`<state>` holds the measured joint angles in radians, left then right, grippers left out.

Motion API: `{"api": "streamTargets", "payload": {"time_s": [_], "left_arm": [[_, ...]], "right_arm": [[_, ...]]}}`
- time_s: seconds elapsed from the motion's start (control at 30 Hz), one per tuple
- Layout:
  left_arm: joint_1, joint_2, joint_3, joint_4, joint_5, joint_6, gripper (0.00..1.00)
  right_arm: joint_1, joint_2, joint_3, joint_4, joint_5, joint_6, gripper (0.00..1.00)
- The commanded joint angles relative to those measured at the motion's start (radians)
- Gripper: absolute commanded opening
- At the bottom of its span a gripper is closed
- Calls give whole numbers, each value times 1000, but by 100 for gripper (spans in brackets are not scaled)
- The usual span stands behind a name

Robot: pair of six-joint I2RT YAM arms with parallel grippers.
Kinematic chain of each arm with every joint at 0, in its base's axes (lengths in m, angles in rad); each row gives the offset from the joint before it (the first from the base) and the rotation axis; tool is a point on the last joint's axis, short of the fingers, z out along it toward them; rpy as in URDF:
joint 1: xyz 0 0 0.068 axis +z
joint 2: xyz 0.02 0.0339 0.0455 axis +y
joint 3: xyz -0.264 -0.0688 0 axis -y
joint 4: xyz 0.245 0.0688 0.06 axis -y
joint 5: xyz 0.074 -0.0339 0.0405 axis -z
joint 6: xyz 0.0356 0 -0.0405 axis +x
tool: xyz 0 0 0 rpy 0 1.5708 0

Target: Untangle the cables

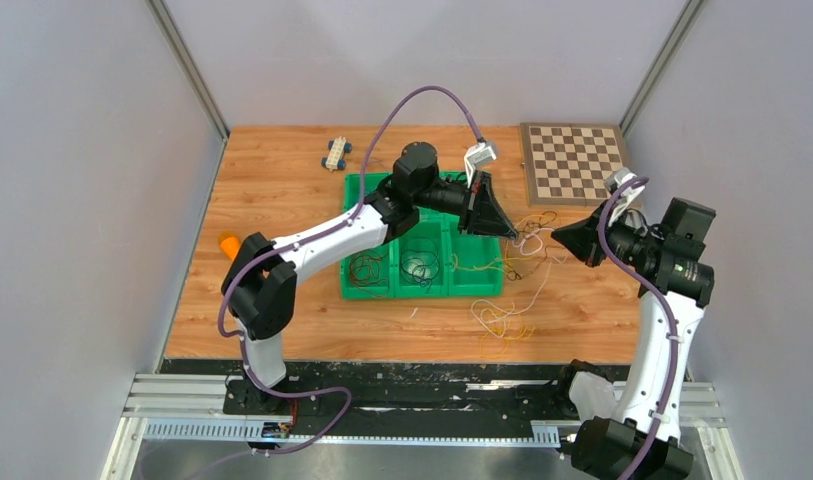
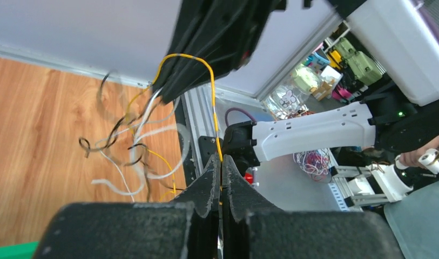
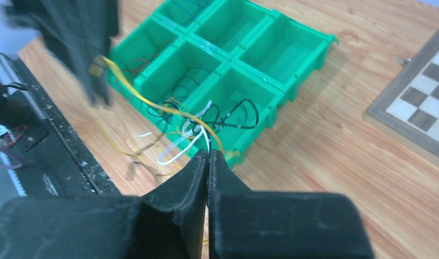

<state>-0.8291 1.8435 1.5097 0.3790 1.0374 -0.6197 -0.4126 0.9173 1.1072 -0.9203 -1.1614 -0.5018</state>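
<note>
The left pincer is clamped on a yellow cable at 2 o'clock of the green tray. The cables are strung tangled above the desk, at the tray's 3 o'clock. The right pincer is slightly open around their white and yellow strands.

In the left wrist view the cables are smearing into blurred loops. The left gripper is blurring in the right wrist view's upper left corner, its body running off the edge. From above, they are perhaps showing too thin to separate.
</note>
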Motion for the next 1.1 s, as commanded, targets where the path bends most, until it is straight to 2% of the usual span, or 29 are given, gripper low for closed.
{"api": "streamTargets", "payload": {"time_s": [0.0, 0.3, 0.47, 0.63, 0.87, 0.93, 1.07], "left_arm": [[-5, -103, 93, 84, -15, -29, 0], [4, -124, 346, 79, -68, -47, 0], [40, -76, 565, 19, -115, -44, 0], [78, -54, 713, -85, -185, 58, 0], [157, -41, 778, -142, -273, 132, 0], [177, -44, 755, -142, -269, 123, 0], [214, -88, 600, -102, -267, 133, 0]], "right_arm": [[6, 2, -123, 187, 101, 15, 8], [32, 92, -358, 401, 255, -36, 7], [29, 155, -429, 411, 352, -127, 0], [10, 171, -456, 411, 418, -184, 0], [-80, 192, -446, 402, 494, -272, 0], [-104, 201, -431, 389, 500, -286, 0], [-163, 217, -359, 335, 462, -287, 0]]}}
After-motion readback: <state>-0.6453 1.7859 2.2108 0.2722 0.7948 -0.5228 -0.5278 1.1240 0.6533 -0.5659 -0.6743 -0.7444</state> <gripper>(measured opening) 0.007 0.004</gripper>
